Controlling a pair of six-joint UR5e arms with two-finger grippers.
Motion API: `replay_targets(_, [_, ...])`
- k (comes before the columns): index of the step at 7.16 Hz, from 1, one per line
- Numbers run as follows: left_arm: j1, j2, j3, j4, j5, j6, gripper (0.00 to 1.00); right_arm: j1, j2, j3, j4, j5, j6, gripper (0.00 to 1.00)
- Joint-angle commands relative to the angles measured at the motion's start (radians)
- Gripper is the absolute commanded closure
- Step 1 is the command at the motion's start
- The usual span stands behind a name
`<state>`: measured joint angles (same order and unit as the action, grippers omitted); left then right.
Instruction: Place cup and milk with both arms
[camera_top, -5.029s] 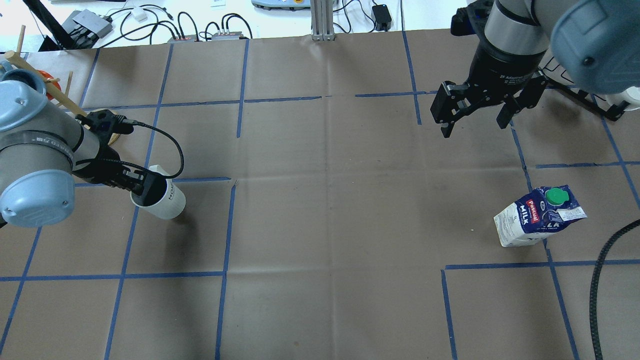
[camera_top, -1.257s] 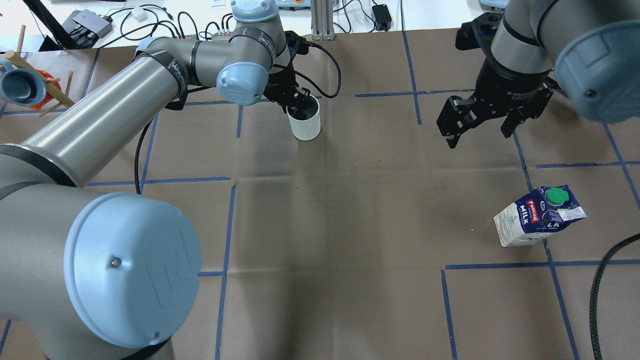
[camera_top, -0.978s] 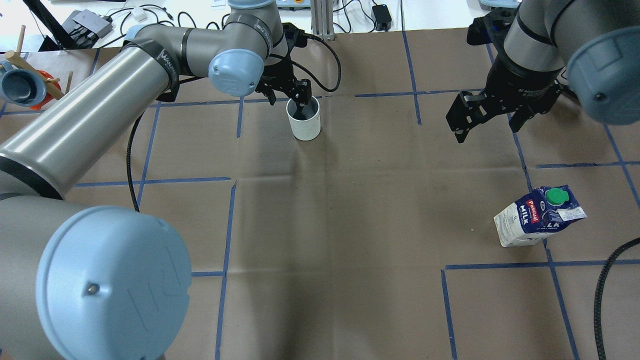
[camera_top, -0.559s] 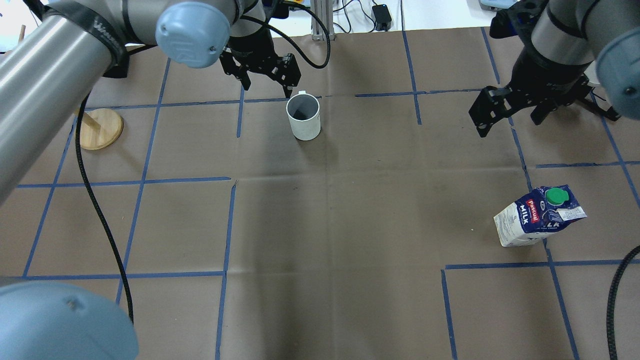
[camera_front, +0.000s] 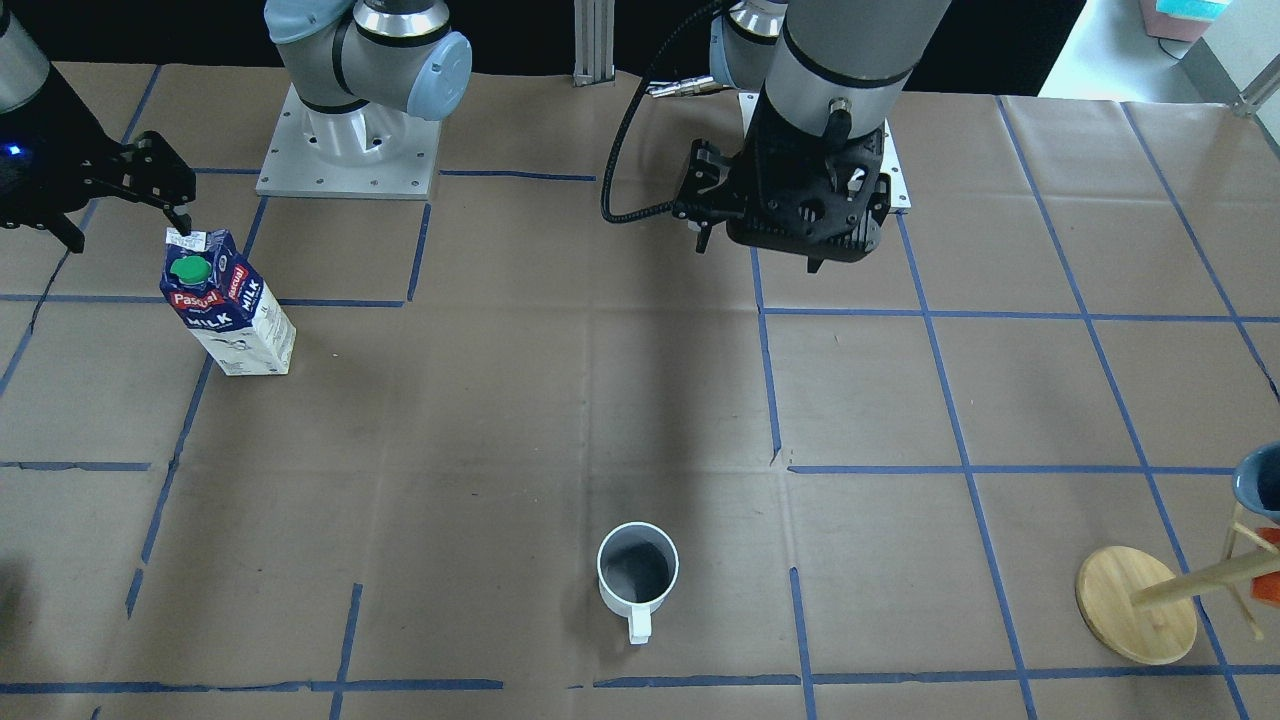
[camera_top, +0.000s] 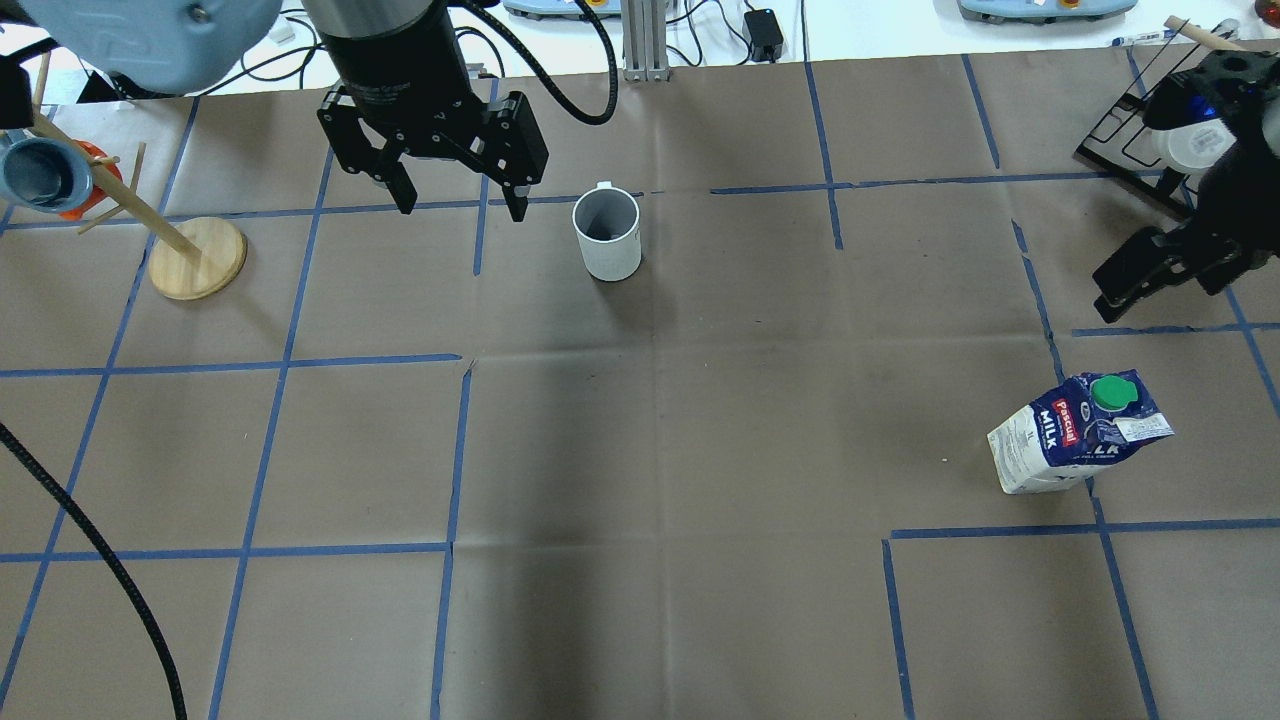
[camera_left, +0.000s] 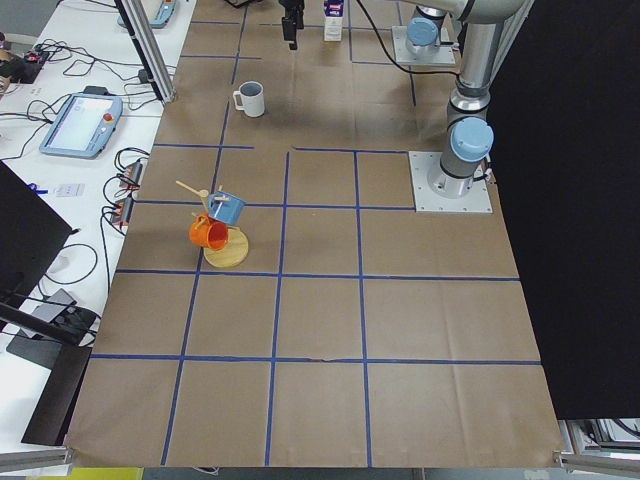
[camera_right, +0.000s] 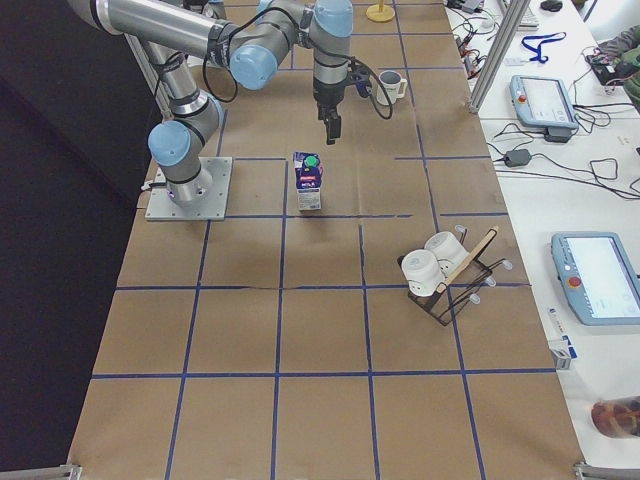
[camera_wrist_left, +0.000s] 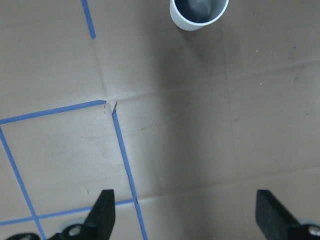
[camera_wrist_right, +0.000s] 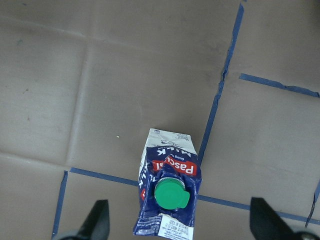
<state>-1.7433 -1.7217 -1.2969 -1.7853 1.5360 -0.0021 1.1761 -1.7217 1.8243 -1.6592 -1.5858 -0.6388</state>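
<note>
The white cup (camera_top: 607, 235) stands upright on the brown paper at the far middle, handle pointing away from me; it also shows in the front view (camera_front: 637, 575). My left gripper (camera_top: 460, 205) is open and empty, raised, to the left of the cup; its wrist view shows the cup (camera_wrist_left: 199, 12) at the top edge. The milk (camera_top: 1080, 432) stands at the right, green cap up. My right gripper (camera_front: 125, 225) is open and empty, hovering above it. Its wrist view looks down on the milk (camera_wrist_right: 167, 195), between the open fingers (camera_wrist_right: 97, 220).
A wooden mug tree (camera_top: 195, 258) with a blue and an orange mug stands at the far left. A black rack with white cups (camera_top: 1180, 150) stands at the far right. A black cable (camera_top: 100, 580) hangs at the near left. Blue tape lines grid the paper.
My left gripper carried the cup from the left to the far middle, let go of it, and rose away to the left. My right arm swung right, over the milk.
</note>
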Motion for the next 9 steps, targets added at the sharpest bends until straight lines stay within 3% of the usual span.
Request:
replay_targets(1, [0.001, 0.071, -0.045, -0.036, 0.021, -0.004, 0.00, -0.029, -0.009, 0.050, -0.037, 0.013, -0.045, 0.00])
replay_targets(2, [0.005, 0.080, -0.068, -0.026, 0.018, 0.001, 0.00, -0.029, -0.006, 0.070, -0.056, 0.056, -0.045, 0.00])
replay_targets(5, [0.011, 0.086, -0.073, -0.011, 0.015, -0.004, 0.00, -0.027, -0.003, 0.203, -0.222, 0.044, -0.045, 0.00])
replay_targets(8, [0.093, 0.091, -0.071, -0.003, 0.009, -0.005, 0.00, -0.027, -0.001, 0.265, -0.240, 0.035, -0.038, 0.00])
replay_targets(9, [0.099, 0.112, -0.073, -0.005, 0.013, -0.007, 0.00, -0.027, -0.001, 0.285, -0.240, -0.005, -0.030, 0.00])
